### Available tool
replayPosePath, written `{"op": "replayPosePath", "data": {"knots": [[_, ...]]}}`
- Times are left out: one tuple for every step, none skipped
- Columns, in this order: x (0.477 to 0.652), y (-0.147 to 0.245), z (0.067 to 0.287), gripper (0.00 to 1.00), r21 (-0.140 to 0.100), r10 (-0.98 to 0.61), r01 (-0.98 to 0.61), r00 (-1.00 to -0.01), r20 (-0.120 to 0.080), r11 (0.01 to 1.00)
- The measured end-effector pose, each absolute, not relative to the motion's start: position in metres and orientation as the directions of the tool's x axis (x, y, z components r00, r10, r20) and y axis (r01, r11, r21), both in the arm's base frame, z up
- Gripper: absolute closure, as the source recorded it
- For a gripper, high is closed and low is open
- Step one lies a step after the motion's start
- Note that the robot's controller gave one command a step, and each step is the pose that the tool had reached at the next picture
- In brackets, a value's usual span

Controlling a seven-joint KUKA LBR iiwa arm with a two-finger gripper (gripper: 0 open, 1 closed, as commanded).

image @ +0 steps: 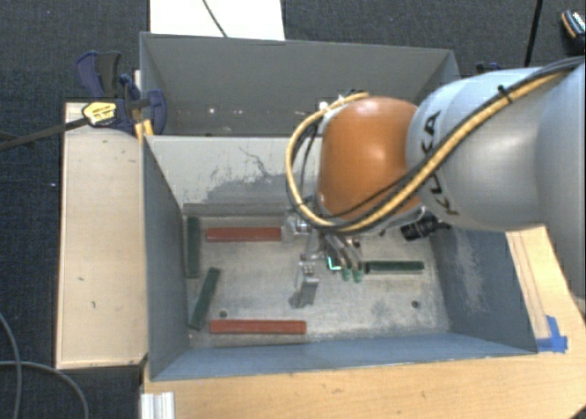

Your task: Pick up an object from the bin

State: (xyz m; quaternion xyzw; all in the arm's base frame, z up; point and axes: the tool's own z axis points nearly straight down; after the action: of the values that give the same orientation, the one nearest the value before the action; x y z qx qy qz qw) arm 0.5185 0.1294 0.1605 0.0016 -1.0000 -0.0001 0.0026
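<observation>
Hand (309, 282) low over bin (174, 190) floor

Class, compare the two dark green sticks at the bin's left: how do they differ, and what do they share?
The rear green stick runs parallel to the left wall; the front green stick lies slanted. The rear green stick lies farther back, the front green stick nearer the bin's front. Both are slim, dark green and lie flat.

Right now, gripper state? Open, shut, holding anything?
Gripper: cannot be told, open or shut. It hangs low beside a dark green bar.
</observation>
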Motion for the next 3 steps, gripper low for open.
{"op": "replayPosePath", "data": {"knots": [[0.570,0.161,0.070,0.00,0.001,-0.093,-0.093,-0.996,0.000,0.996],[0.595,0.116,0.071,0.00,0.000,-0.026,-0.026,-1.000,-0.006,1.000],[0.594,0.120,0.071,1.00,0.002,-0.025,-0.025,-1.000,-0.005,1.000]]}}
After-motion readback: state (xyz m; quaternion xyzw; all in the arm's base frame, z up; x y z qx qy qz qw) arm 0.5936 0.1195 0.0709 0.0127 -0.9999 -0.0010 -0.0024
